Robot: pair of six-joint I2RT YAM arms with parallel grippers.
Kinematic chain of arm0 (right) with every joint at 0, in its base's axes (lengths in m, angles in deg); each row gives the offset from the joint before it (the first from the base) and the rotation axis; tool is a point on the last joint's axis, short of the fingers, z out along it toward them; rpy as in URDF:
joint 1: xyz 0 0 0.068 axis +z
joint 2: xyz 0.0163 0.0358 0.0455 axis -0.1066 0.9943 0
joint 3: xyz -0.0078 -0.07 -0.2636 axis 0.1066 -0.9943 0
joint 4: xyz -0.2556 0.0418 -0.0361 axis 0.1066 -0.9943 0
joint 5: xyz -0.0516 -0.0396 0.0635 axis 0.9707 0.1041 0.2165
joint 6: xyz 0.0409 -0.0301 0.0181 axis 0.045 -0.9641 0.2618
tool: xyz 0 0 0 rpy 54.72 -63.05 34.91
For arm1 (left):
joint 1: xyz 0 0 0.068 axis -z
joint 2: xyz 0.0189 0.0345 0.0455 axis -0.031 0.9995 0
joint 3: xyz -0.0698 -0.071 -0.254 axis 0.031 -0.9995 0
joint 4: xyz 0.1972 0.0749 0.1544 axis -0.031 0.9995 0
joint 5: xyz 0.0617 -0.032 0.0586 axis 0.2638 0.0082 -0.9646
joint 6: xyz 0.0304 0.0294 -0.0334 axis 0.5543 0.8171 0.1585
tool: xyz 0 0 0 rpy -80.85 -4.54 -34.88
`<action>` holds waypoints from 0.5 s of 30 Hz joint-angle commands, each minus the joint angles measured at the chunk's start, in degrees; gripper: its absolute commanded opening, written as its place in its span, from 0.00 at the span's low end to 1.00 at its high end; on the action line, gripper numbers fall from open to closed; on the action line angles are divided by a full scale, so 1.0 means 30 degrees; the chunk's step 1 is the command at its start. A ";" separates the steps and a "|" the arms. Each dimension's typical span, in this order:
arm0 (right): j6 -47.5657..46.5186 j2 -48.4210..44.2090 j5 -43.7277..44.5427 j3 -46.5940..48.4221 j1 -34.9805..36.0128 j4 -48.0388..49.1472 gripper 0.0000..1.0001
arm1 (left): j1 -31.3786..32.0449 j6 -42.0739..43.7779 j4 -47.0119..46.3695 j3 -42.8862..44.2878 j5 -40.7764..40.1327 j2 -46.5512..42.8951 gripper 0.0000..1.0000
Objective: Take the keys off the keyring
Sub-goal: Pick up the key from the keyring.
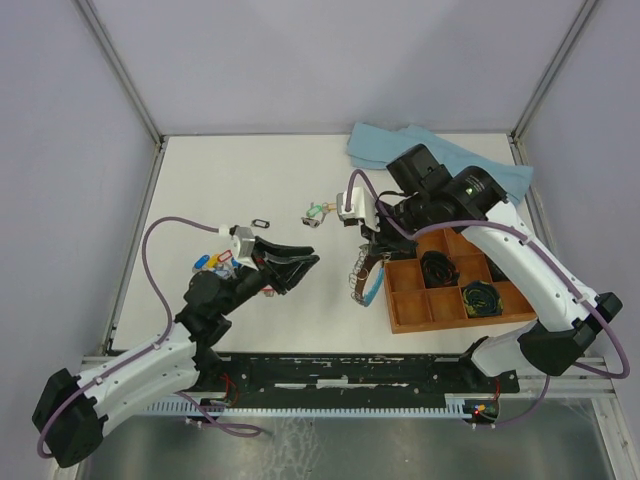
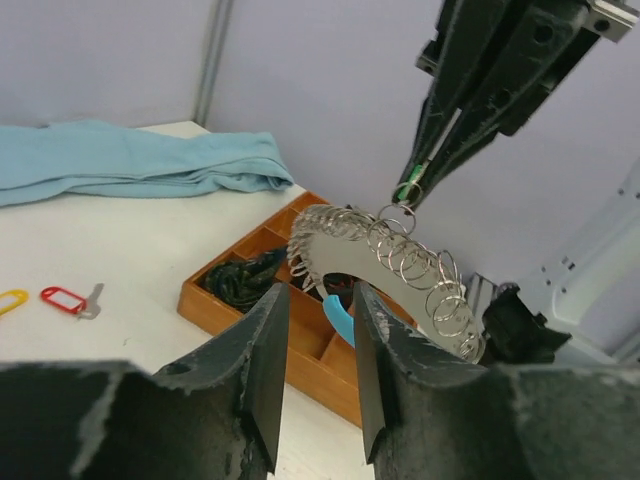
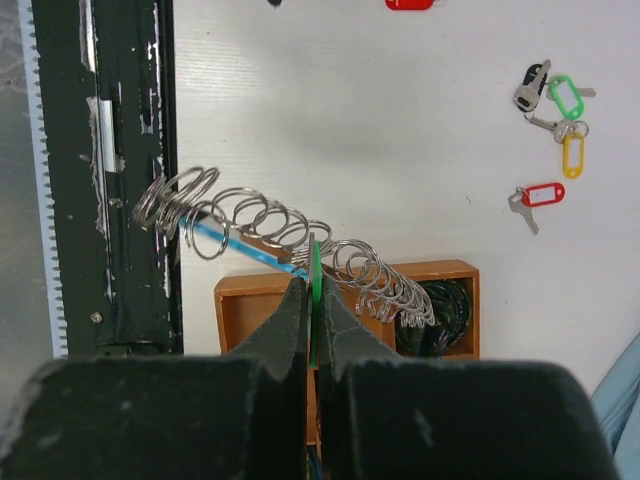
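Above the table's middle, just off the tray's (image 1: 400, 325) left wall, the right gripper (image 3: 314, 296) is pinching a thin green tag (image 3: 314, 262) edge-on, with its fingers closed flat on it. The keyring (image 2: 390, 262) is hanging from that tag and looks clear of the table surface. Its light-blue arc is showing underneath, and silver split rings are crowding the rest of the loop.

The left gripper (image 1: 308, 262) is pointing at the keyring from the left side and stopping short of it. Its fingers (image 2: 270, 360) are standing narrowly apart and holding nothing.

Three keys (image 3: 555, 130) with green, yellow and red tags are lying loose on the table beyond the keyring, toward the far edge. A second key group (image 1: 215, 262) with blue, yellow and red tags is lying nearer the left edge. A black tag frame (image 1: 262, 221) is lying between the two groups.

The tray is sitting by the near right corner with dark coiled cables (image 1: 481, 298) in its compartments. A blue cloth (image 1: 440, 152) is lying bunched at the far right corner.
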 commanded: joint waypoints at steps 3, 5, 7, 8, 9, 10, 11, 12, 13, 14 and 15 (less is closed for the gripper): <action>-0.0762 -0.0216 -0.0757 0.0532 0.0173 -0.0215 0.01 | -0.0052 0.0820 -0.2746 0.1498 0.4722 0.1663 0.36; -0.0762 -0.0369 -0.0868 0.0342 0.0163 -0.0150 0.01 | -0.0049 0.0597 -0.2833 0.1480 0.4777 0.1487 0.36; -0.0762 -0.0450 -0.0965 0.0221 0.0163 -0.0083 0.01 | -0.0038 0.0419 -0.2813 0.1447 0.4824 0.1156 0.37; -0.0748 -0.0506 -0.1049 0.0176 0.0150 -0.0067 0.01 | -0.0045 0.0288 -0.2744 0.1445 0.4791 0.0901 0.37; -0.0761 -0.0512 -0.1177 0.0170 0.0148 -0.0076 0.01 | -0.0038 0.0155 -0.2679 0.1445 0.4816 0.0683 0.37; -0.0755 -0.0481 -0.1240 0.0144 0.0148 -0.0078 0.01 | -0.0052 0.0013 -0.2599 0.1471 0.4809 0.0450 0.38; -0.0754 -0.0488 -0.1303 0.0141 0.0152 -0.0103 0.01 | -0.0039 -0.0136 -0.2457 0.1489 0.4738 0.0187 0.39; -0.0761 -0.0441 -0.1355 0.0141 0.0149 -0.0129 0.01 | -0.0038 -0.0265 -0.2279 0.1545 0.4718 -0.0109 0.40; -0.0762 -0.0457 -0.1416 0.0141 0.0156 -0.0126 0.01 | -0.0048 -0.0347 -0.2080 0.1593 0.4676 -0.0293 0.41; -0.0762 -0.0434 -0.1457 0.0141 0.0164 -0.0161 0.01 | -0.0039 -0.0437 -0.1898 0.1658 0.4645 -0.0430 0.41; -0.0762 -0.0442 -0.1458 0.0141 0.0143 -0.0154 0.01 | -0.0049 -0.0551 -0.1733 0.1710 0.4652 -0.0491 0.41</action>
